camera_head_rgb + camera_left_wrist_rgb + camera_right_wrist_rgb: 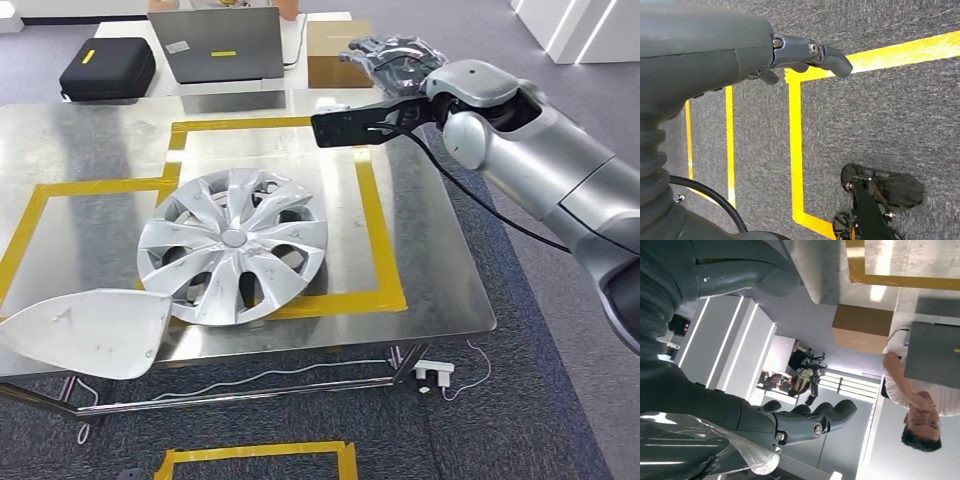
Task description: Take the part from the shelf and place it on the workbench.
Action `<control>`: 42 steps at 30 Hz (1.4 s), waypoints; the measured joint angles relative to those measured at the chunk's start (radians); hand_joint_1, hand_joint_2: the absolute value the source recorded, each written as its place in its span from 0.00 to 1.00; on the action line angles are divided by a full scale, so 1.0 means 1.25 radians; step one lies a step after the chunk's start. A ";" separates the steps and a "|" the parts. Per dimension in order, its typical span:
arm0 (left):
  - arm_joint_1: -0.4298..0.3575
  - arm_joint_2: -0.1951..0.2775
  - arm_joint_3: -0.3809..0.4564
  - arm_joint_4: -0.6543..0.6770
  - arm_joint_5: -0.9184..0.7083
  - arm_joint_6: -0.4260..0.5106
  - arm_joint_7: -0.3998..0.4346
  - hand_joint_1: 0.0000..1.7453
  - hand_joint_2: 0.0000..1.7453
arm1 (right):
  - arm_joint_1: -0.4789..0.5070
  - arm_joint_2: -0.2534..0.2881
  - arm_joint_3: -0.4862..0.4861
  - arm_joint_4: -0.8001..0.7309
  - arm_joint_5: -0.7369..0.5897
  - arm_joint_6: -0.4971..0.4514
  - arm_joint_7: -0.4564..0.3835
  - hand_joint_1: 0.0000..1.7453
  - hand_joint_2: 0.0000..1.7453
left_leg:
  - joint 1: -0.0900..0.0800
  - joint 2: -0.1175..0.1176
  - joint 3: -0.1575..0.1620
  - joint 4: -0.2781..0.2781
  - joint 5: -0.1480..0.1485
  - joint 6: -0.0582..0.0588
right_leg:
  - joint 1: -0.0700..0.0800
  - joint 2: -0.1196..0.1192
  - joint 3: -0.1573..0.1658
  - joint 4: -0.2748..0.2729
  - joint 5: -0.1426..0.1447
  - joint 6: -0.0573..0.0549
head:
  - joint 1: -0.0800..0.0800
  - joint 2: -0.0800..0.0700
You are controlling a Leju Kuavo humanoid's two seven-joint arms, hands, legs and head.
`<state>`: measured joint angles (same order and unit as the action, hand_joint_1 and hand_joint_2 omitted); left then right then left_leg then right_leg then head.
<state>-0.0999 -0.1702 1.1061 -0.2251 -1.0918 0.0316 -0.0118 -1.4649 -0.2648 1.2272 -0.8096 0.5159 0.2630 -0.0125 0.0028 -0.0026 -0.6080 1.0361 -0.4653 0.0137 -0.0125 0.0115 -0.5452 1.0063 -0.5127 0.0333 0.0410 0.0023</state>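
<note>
A silver wheel cover (232, 245) lies flat on the metal workbench (423, 250), inside a rectangle of yellow tape. My right hand (396, 62) is raised over the bench's far right corner, well away from the cover. Its fingers (810, 422) are stretched out with nothing in them, and thin plastic film wraps the hand. My left hand (806, 52) hangs over the grey carpet, its fingers straight and holding nothing. A pale grey curved panel (87, 330) juts over the bench's front left edge; what supports it is hidden.
Behind the bench, another table holds a laptop (226, 45), a black case (107, 66) and a cardboard box (336, 52). A person (915, 390) sits beyond it. Cables and a power strip (434, 375) lie under the bench. Yellow tape (794, 150) marks the carpet.
</note>
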 joint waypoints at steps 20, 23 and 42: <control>-0.001 -0.001 0.011 0.000 -0.010 -0.017 -0.029 0.00 0.00 | 0.088 0.000 -0.167 -0.003 0.195 0.009 0.001 0.00 1.00 | 0.000 0.000 0.000 0.000 0.000 0.000 | 0.000 0.000 0.001 0.000 0.000 0.000 | 0.000 0.000; -0.002 0.000 0.014 0.000 -0.007 -0.015 -0.029 0.00 0.00 | 0.100 0.003 -0.189 -0.009 0.218 0.012 0.001 0.00 1.00 | -0.003 -0.001 -0.001 0.005 -0.003 0.005 | -0.003 0.000 0.001 -0.002 0.002 0.005 | 0.000 0.000; -0.008 -0.001 0.027 0.000 0.000 -0.003 -0.032 0.00 0.00 | 0.152 0.007 -0.284 -0.042 0.269 0.020 -0.007 0.00 1.00 | 0.003 0.006 -0.006 -0.001 0.014 -0.008 | -0.006 -0.007 -0.021 0.011 0.019 0.002 | 0.004 0.000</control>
<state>-0.1105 -0.1711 1.1404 -0.2255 -1.0917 0.0275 -0.0515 -1.2750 -0.2564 0.8720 -0.8624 0.8525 0.2876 -0.0208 0.0069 0.0048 -0.6159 1.0349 -0.4480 0.0035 -0.0200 0.0030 -0.5717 1.0205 -0.4889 0.0359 0.0456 0.0023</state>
